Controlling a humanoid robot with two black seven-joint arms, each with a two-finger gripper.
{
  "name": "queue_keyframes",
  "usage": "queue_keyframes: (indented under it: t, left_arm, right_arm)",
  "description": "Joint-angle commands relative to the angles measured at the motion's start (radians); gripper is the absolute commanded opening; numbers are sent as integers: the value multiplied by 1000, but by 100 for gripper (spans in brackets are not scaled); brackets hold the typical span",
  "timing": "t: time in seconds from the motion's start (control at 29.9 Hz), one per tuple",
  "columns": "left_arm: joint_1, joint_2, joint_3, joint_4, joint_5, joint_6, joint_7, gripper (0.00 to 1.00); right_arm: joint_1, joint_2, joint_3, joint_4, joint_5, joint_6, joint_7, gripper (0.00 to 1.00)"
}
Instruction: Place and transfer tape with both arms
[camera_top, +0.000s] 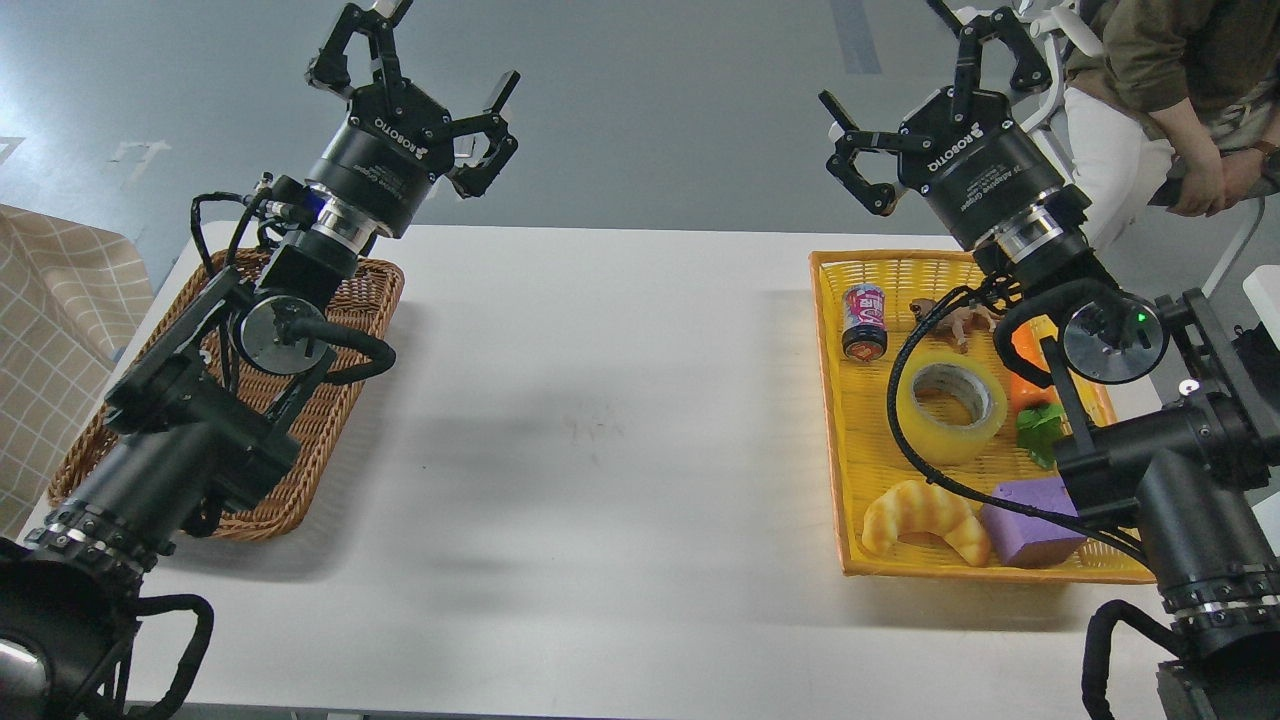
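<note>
The tape (950, 407), a translucent yellow roll with a grey-white core, lies flat in the middle of the yellow basket (832, 400) at the right. My right gripper (930, 90) is open and empty, raised beyond the basket's far edge, well above and behind the tape. My left gripper (415, 85) is open and empty, raised beyond the far end of the brown wicker basket (340, 400) at the left.
In the yellow basket are a small can (865, 320), a croissant toy (925, 520), a purple block (1030, 520), an orange and green carrot toy (1030, 405) and a small brown figure (950, 320). A seated person (1170, 60) is behind at the right. The white table (600, 430) spans between the baskets.
</note>
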Motion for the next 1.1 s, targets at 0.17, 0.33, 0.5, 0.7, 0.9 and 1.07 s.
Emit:
queue_keyframes:
  t: [0.17,0.33,0.5,0.7,0.9,1.07]
  left_arm:
    - [0,-7,0,0,2,0,-2,98]
    - [0,-12,0,0,0,0,-2,98]
    - [-2,-15,0,0,2,0,-2,98]
    - [-2,-13,2,0,2,0,-2,98]
    - [-3,-19,-2,0,2,0,-2,98]
    - [-5,-28,0,0,2,0,-2,98]
  right_arm:
    - [13,-36,-14,1,0,0,0,100]
    - [15,-39,-15,3,-2,0,0,100]
    - [16,-42,-23,8,-3,0,0,100]
    - [19,-50,-24,8,-9,0,0,100]
    - [18,-86,-60,9,-15,0,1,100]
    - [18,-132,-83,43,-15,0,1,100]
